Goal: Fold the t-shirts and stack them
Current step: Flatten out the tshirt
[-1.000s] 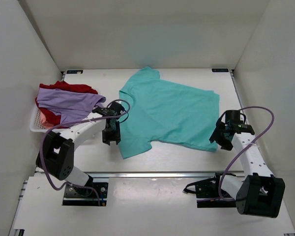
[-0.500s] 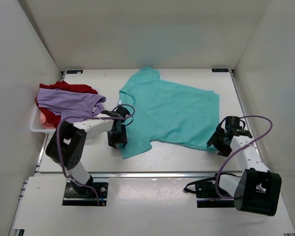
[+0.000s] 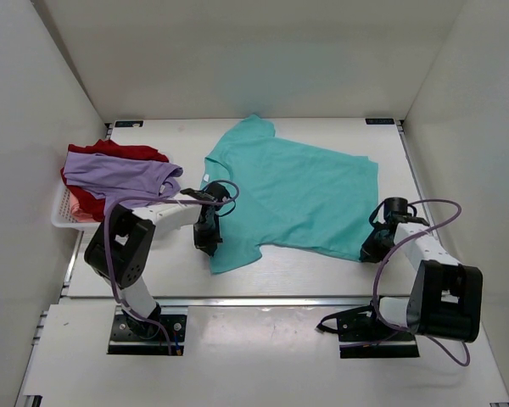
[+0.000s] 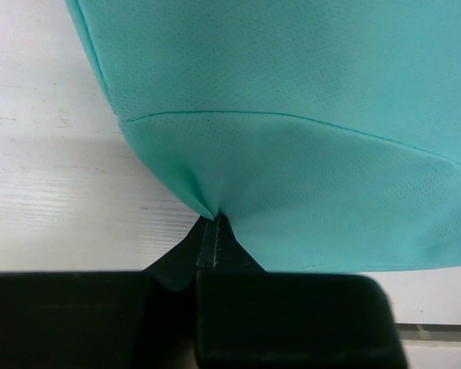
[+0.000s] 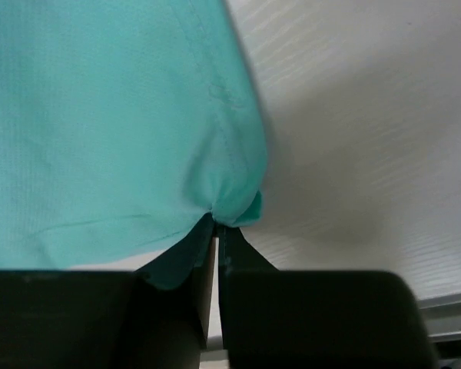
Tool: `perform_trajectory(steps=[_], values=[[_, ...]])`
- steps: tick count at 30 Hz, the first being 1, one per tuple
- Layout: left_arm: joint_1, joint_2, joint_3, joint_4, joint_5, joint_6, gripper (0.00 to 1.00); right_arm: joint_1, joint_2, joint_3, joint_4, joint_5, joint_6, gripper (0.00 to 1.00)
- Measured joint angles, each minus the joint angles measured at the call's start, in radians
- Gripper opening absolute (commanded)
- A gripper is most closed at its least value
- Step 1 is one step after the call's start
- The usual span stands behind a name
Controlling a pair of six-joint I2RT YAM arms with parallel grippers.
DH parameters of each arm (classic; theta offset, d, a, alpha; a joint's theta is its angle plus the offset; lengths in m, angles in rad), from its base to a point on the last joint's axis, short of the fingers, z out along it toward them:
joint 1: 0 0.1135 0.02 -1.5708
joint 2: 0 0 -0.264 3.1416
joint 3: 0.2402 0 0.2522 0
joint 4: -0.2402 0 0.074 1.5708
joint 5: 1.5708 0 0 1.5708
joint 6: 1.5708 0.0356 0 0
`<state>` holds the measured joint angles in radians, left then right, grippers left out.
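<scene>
- My left pincer (image 4: 207, 231) and right pincer (image 5: 217, 231) are each clamped tight on the teal shirt (image 3: 297, 199), which lies flat and unfolded.
- The purple shirt (image 3: 123, 174) and red shirt (image 3: 136, 152) are heaped on the basket (image 3: 61, 217); nothing is folded or stacked.

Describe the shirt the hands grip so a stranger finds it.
On the table between the arms, the teal t-shirt lies spread open, left hand and right hand pinching its near side. The lavender shirt and red shirt are heaped on the basket at left.

Two white-shelled arms, left arm (image 3: 165, 214) and right arm (image 3: 420, 243), chunky black housings at every joint, a looping lavender cable (image 3: 445, 202) trailing off each, black base plates (image 3: 174, 335) underneath, and matte black square-edged fingers (image 4: 292, 319) at the tips.
</scene>
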<state>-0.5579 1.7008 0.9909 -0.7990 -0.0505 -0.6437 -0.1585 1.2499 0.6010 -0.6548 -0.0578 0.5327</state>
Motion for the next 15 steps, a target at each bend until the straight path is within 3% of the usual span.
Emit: perform_trajectory(steps=[5, 8, 12, 15], values=[[0.024, -0.003, 0.037, -0.037, -0.017, 0.016, 0.0, 0.021, 0.012, 0.056, -0.019, -0.007, -0.002, 0.0], [0.084, -0.002, 0.203, -0.112, -0.021, 0.024, 0.0, 0.019, 0.012, 0.175, -0.047, -0.016, -0.007, 0.0], [0.164, 0.07, 0.681, -0.188, -0.031, 0.043, 0.0, 0.034, 0.059, 0.445, -0.082, -0.008, -0.045, 0.0], [0.222, 0.23, 1.197, -0.229, -0.003, 0.055, 0.0, 0.034, 0.135, 0.7, -0.083, -0.011, -0.077, 0.0]])
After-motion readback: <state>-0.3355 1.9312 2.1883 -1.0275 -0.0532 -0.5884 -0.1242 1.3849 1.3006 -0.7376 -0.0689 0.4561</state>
